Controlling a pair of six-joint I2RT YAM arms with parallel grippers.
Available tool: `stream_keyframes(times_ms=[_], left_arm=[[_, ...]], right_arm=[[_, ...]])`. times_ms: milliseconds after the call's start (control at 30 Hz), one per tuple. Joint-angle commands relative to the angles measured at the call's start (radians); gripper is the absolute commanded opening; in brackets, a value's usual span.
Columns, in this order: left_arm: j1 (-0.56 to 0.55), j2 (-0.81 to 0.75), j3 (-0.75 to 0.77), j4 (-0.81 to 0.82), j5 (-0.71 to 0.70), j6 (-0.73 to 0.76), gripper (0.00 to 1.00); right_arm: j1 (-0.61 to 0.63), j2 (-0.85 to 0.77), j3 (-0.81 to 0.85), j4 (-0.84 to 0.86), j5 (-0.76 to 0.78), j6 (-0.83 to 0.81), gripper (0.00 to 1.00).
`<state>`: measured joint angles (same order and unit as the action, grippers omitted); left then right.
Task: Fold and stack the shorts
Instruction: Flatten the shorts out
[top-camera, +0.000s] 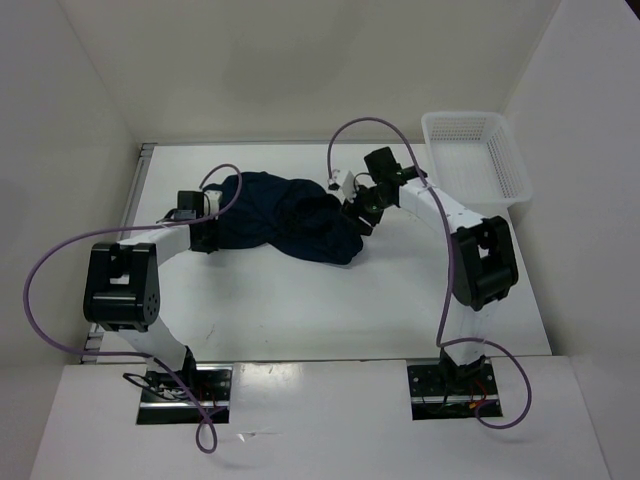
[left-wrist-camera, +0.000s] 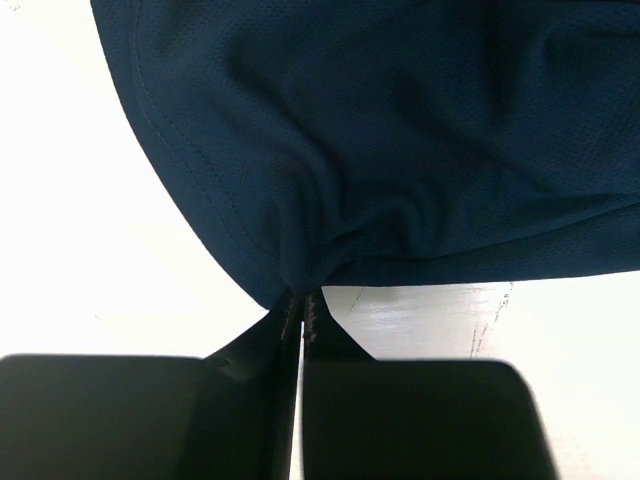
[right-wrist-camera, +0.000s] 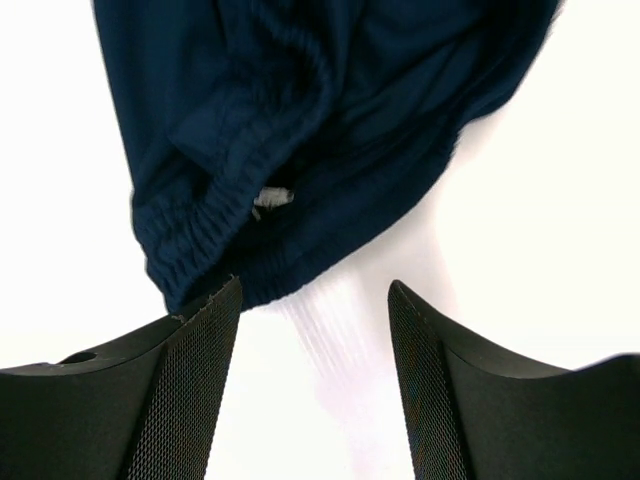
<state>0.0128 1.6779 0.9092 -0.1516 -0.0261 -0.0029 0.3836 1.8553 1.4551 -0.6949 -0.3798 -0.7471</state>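
The dark navy shorts (top-camera: 285, 215) lie crumpled in a heap on the white table between my two grippers. My left gripper (top-camera: 205, 235) is at the heap's left end, shut on a pinch of the hem; in the left wrist view the fabric (left-wrist-camera: 400, 150) bunches into the closed fingertips (left-wrist-camera: 298, 305). My right gripper (top-camera: 358, 215) is at the heap's right end, open and empty. In the right wrist view the elastic waistband (right-wrist-camera: 210, 235) with a small white tag lies just ahead of its left finger (right-wrist-camera: 200, 380), with bare table between the fingers.
A white plastic mesh basket (top-camera: 475, 155) stands at the table's back right corner. White walls enclose the table at the left, back and right. Purple cables loop from both arms.
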Motion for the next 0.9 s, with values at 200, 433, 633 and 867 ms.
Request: stream_keyframes(times_ms=[200, 433, 633, 867], left_arm=[[0.016, -0.116, -0.024, -0.129, -0.020, 0.003, 0.00], [0.016, -0.152, -0.043, -0.140, -0.020, 0.003, 0.00], [0.016, -0.170, -0.043, -0.120, -0.029, 0.003, 0.00], [0.078, -0.167, 0.136, -0.085, -0.061, 0.003, 0.00]], right_arm=[[0.023, -0.015, 0.012, 0.081, -0.179, 0.261, 0.78], [0.050, 0.079, -0.012, 0.133, -0.149, 0.293, 0.78], [0.089, 0.088, -0.059, 0.153, -0.172, 0.345, 0.31], [0.060, 0.123, 0.318, 0.143, -0.186, 0.402, 0.00]])
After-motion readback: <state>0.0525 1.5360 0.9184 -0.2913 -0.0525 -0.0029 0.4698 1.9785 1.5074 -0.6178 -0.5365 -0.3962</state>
